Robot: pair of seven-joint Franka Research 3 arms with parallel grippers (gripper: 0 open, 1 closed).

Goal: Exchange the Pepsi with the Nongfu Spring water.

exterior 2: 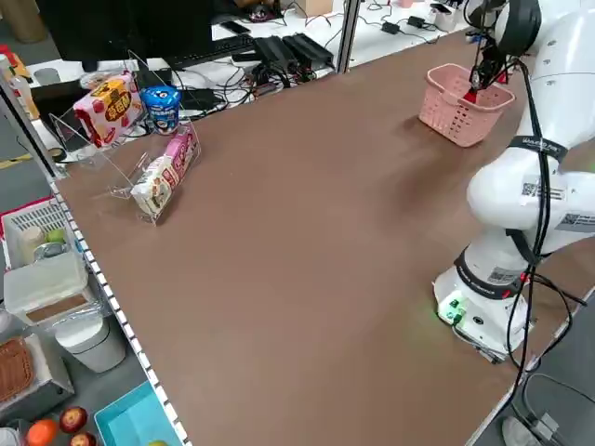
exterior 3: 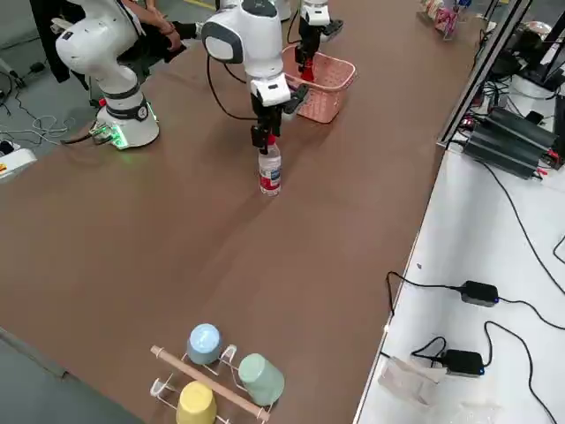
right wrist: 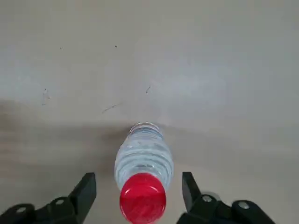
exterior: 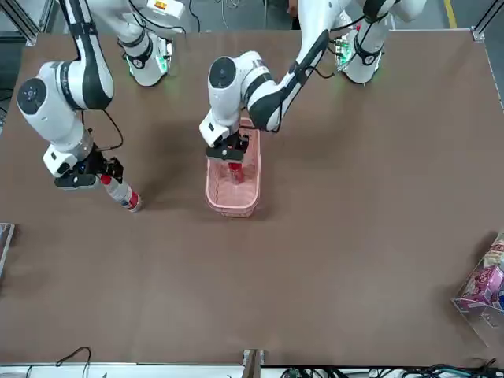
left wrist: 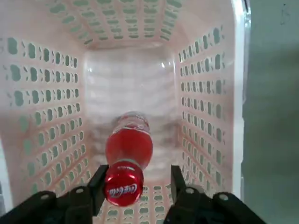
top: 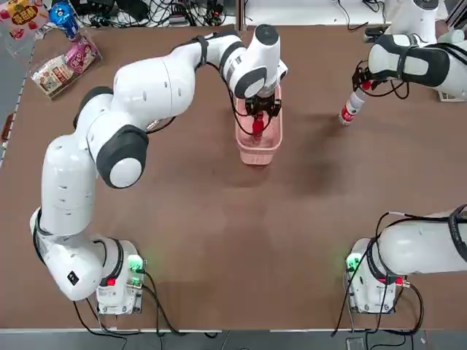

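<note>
The Coca-Cola (left wrist: 128, 149), an all-red bottle with a red cap, stands upright inside the pink basket (top: 260, 151) at the middle of the table's far side. My left gripper (left wrist: 136, 184) hangs over the basket, open, its fingers either side of the cap; one finger (left wrist: 99, 183) is close against it. The Nongfu Spring water (top: 350, 108), clear with a red cap, stands on the bare table to the right of the basket. My right gripper (right wrist: 138, 186) is open just above it, with a gap between each finger and the cap.
Snack packets in a clear stand (top: 62, 65) and a blue can (top: 64, 18) sit at the far left corner. A cup rack (exterior 3: 212, 371) stands off to the right side. The arm bases (top: 117, 288) are at the near edge.
</note>
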